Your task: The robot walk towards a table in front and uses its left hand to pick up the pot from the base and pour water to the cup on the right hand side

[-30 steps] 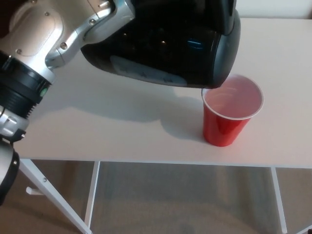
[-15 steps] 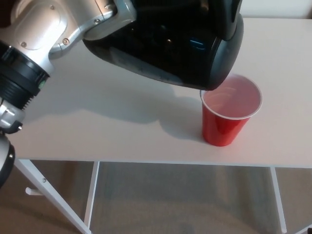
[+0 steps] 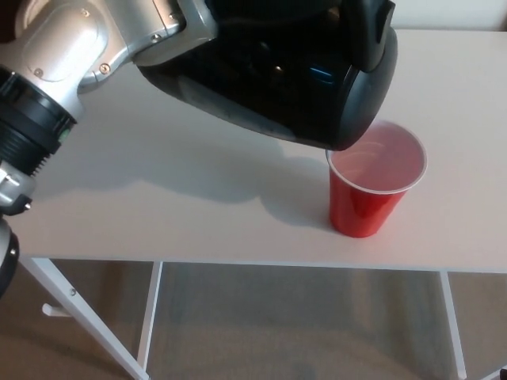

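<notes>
- The shiny black plastic pot (image 3: 293, 79) is big and round, and it is tipped over on its side up in the air.
- Its low front edge hangs right above the left rim of the red plastic cup (image 3: 372, 190), and it looks very close to that rim.
- There is a small blue glint and some little bright spots on the pot's dark side.
- The cup stands upright on the table, near the front edge, on the right side of the picture.
- The inside of the cup looks pale pink, and its rim is white.
- The silver and black left arm (image 3: 55, 79) comes in from the left and reaches up to the back of the pot.
- The left hand itself cannot be seen clearly, so I cannot tell how its fingers sit on the pot.
- The right hand does not show at all.
- The flat white table (image 3: 158, 206) has a soft grey shadow on it under the pot.
- Under the table top there are thin white legs (image 3: 150, 317) and a brownish floor (image 3: 301, 324).
- The top of the pot is cut off by the top of the picture.
- I cannot tell if water is running into the cup.
</notes>
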Robot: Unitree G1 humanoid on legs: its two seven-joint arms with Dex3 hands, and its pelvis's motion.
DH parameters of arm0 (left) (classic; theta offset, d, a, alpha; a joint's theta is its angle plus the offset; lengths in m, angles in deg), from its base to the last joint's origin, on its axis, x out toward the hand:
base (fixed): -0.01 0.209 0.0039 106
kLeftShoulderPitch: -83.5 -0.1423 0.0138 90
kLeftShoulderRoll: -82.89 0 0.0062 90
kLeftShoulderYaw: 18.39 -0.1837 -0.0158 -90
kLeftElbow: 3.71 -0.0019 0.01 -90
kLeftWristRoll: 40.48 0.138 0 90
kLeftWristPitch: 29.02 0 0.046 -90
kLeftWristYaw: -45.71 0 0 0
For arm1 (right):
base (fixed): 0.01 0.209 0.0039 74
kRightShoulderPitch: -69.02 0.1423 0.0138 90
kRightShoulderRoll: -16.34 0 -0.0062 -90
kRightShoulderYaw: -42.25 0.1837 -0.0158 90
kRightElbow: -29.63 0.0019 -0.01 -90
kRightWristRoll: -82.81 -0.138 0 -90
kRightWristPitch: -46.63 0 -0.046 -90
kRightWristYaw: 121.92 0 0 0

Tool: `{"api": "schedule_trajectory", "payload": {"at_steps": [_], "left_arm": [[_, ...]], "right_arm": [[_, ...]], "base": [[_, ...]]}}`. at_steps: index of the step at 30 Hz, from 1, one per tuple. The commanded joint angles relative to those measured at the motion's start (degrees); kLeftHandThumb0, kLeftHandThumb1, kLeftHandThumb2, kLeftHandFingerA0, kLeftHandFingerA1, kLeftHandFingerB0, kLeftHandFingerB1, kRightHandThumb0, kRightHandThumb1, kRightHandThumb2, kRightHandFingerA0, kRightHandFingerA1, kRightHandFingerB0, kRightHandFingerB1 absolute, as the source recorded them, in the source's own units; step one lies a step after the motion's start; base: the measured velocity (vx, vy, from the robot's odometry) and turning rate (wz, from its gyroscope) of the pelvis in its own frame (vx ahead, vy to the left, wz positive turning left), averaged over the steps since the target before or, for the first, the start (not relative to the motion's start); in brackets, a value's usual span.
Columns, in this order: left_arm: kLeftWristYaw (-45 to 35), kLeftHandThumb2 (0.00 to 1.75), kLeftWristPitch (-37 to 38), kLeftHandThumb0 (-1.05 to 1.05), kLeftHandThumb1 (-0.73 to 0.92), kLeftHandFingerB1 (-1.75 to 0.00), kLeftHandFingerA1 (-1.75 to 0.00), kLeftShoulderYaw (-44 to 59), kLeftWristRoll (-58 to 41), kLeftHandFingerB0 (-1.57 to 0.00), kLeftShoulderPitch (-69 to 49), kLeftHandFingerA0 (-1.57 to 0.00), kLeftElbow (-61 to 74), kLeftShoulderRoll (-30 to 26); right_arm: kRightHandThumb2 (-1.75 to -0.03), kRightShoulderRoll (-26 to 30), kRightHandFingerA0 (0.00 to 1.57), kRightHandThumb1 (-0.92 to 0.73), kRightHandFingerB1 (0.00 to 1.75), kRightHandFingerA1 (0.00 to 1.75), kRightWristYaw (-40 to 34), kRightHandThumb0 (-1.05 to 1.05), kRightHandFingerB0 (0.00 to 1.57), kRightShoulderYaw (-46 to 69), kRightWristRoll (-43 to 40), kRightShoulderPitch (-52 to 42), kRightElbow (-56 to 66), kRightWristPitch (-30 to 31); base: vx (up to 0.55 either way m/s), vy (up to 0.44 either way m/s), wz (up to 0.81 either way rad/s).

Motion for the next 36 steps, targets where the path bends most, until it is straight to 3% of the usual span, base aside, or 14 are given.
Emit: {"api": "schedule_trajectory", "payload": {"at_steps": [1,4,5,6,10,11,13,14,18,22,26,27,28,36], "left_arm": [[1.36,0.87,1.78,-0.34,0.42,-0.86,-1.41,2.43,-4.24,-0.8,-0.78,-1.31,-1.2,1.47],[-1.26,0.87,1.94,-0.34,0.42,-0.86,-1.41,5.26,-9.05,-0.8,-2.84,-1.31,-1.16,3.3],[-9.2,0.61,0.74,-0.3,0.59,-0.57,-1.72,8.31,-17.34,-0.8,-5.18,-0.99,-0.02,4.68],[-14.52,0.58,-2.39,-0.14,0.67,-1.13,-1.71,11.2,-22.82,-0.72,-7.23,-0.82,1.46,6.19],[-18.38,0.58,-6.22,-0.14,0.67,-1.13,-1.71,14.43,-25.47,-0.72,-9.19,-0.82,3.36,8.03],[-22.57,0.6,-11.54,-0.09,0.74,-1.45,-1.75,18.7,-31.96,-0.65,-10.3,-0.79,3.67,10.14],[-24.98,0.6,-13.83,-0.09,0.74,-1.45,-1.75,21.08,-34.49,-0.65,-10.97,-0.79,4.05,11.38],[-25.75,0.64,-16.45,-0.11,0.8,-1.18,-1.6,23.31,-36.59,-0.73,-10.94,-0.89,3.4,12.47],[-29.45,0.65,-25.8,-0.12,0.82,-1.08,-1.37,30.63,-43.04,-0.77,-11.0,-1.11,2.78,15.95],[-30.97,0.65,-28.57,-0.12,0.82,-1.08,-1.37,33.87,-44.31,-0.77,-11.02,-1.11,2.88,17.59],[-32.08,0.67,-36.16,-0.13,0.83,-1.1,-1.42,42.44,-52.66,-0.78,-9.48,-1.05,0.88,20.59],[-32.57,0.8,-38.04,-0.09,0.78,-1.12,-1.46,45.83,-56.9,-0.77,-9.49,-1.03,0.13,21.05],[-33.1,0.8,-40.39,-0.09,0.78,-1.12,-1.46,49.96,-62.29,-0.77,-9.49,-1.03,-0.84,21.56],[-32.99,0.76,-44.94,-0.1,0.74,-1.19,-1.56,57.34,-65.87,-0.68,-9.82,-0.93,-1.7,22.03]], "right_arm": [[-0.89,0.9,0.58,-0.22,0.73,0.81,-0.28,-0.42,0.51,-0.16,0.48,0.2,-0.1,0.43],[-0.89,0.96,0.58,-0.22,0.73,0.81,-0.3,-0.42,0.51,-0.31,0.61,0.32,-0.21,0.55],[-0.88,0.95,0.55,-0.22,0.72,0.79,-0.26,-0.41,0.5,-0.27,0.54,0.3,-0.15,0.63],[-0.89,0.97,0.57,-0.22,0.72,0.81,-0.24,-0.4,0.5,-0.31,0.56,0.3,-0.13,0.65],[-0.89,1.0,0.57,-0.22,0.72,0.81,-0.23,-0.4,0.5,-0.39,0.63,0.32,-0.13,0.63],[-0.79,1.06,0.58,-0.3,0.68,0.83,-0.82,-0.36,0.5,-0.92,1.23,0.48,-0.22,0.96],[-0.79,1.08,0.58,-0.3,0.68,0.83,-1.07,-0.36,0.5,-1.17,1.48,0.55,-0.26,1.1],[-0.79,1.11,0.58,-0.3,0.68,0.84,-1.01,-0.35,0.5,-1.21,1.5,0.53,-0.3,1.08],[-0.79,1.0,0.57,-0.3,0.69,0.85,-0.89,-0.37,0.49,-1.34,1.52,0.31,-0.19,0.97],[-0.79,0.98,0.57,-0.3,0.69,0.85,-0.87,-0.37,0.49,-1.48,1.57,0.25,-0.22,0.96],[-0.78,0.86,0.57,-0.3,0.7,0.83,-1.14,-0.35,0.52,-1.21,1.37,0.33,-0.58,0.91],[-0.81,0.86,0.53,-0.26,0.7,0.79,-0.79,-0.37,0.5,-1.16,1.29,0.11,-0.53,0.73],[-0.81,0.85,0.53,-0.26,0.7,0.79,-0.37,-0.37,0.5,-1.11,1.19,-0.16,-0.47,0.5],[-0.87,0.77,0.52,-0.25,0.7,0.76,-0.87,-0.29,0.49,-1.44,1.67,-0.07,-0.57,0.82]], "base": [[0.0,0.0,0.0],[0.0,0.0,0.0],[0.0,0.0,0.0],[0.0,0.0,0.0],[0.0,0.0,0.0],[0.0,0.0,0.0],[0.0,0.0,0.0],[0.0,0.0,0.0],[0.0,0.0,0.0],[0.0,0.0,0.0],[0.0,0.0,0.0],[0.0,0.0,0.0],[0.0,0.0,0.0],[0.0,0.0,0.0]]}}
